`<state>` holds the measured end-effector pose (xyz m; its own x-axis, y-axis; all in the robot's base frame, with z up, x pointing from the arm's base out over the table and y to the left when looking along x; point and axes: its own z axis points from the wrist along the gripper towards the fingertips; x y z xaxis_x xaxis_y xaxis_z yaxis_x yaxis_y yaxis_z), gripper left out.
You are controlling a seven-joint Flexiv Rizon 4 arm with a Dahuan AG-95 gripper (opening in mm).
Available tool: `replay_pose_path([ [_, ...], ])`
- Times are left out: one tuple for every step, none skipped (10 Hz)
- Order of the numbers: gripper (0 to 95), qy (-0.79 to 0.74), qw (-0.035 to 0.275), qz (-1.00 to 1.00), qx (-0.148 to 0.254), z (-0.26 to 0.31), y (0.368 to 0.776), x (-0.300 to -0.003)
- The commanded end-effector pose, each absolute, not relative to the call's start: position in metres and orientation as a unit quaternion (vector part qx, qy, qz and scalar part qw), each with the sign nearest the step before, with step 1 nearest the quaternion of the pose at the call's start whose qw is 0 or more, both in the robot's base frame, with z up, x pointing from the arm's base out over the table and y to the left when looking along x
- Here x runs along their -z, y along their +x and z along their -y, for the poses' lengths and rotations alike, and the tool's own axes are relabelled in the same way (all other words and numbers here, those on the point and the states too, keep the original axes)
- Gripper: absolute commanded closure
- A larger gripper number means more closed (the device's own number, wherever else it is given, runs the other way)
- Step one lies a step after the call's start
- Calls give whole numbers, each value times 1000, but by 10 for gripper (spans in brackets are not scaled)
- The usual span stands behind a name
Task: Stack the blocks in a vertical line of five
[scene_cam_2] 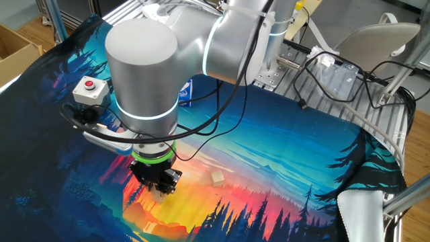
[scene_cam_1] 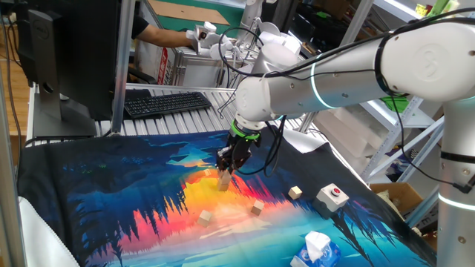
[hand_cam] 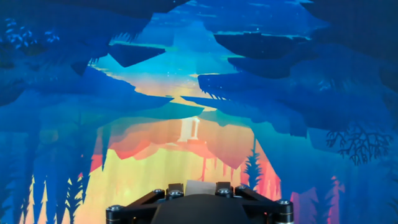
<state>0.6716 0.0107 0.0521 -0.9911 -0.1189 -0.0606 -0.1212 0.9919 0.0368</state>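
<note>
Pale tan wooden cube [scene_cam_1: 223, 180] pinched between nearly closed fingers [scene_cam_1: 225, 172]; three like cubes [scene_cam_1: 256, 210] loose beside white button box [scene_cam_1: 332, 196].

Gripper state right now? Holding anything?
Gripper: jaws closed on a block, low over the printed cloth.

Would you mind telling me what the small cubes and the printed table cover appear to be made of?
The blocks look like unfinished pale wood: matte tan faces, crisp edges, no gloss. The table cover seems to be printed fabric or a soft mat: it drapes over the table edge and wrinkles slightly, with a dull sheen; which one I cannot tell.
</note>
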Motion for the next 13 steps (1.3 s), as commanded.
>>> replay_pose_path([
  [950,-58,30,-998,-21,-11,673,-51],
  [950,-57,31,-998,-22,-11,673,-49],
  [950,-52,31,-998,-22,-11,673,-48],
  [950,-50,30,-998,-22,-11,673,-48],
  [950,-49,30,-998,-22,-11,673,-48],
  [950,-46,29,-998,-24,-11,673,-48],
  [760,-45,29,-998,-25,-11,673,-48],
  [760,-41,29,-998,-25,-11,673,-48],
  [570,-33,28,-999,-24,-11,673,-48],
  [380,-27,27,-999,-24,-11,673,-48],
  [380,-22,27,-999,-25,-11,673,-48],
  [380,-20,27,-999,-25,-11,673,-47],
  [190,-16,26,-999,-25,-11,673,-47],
])
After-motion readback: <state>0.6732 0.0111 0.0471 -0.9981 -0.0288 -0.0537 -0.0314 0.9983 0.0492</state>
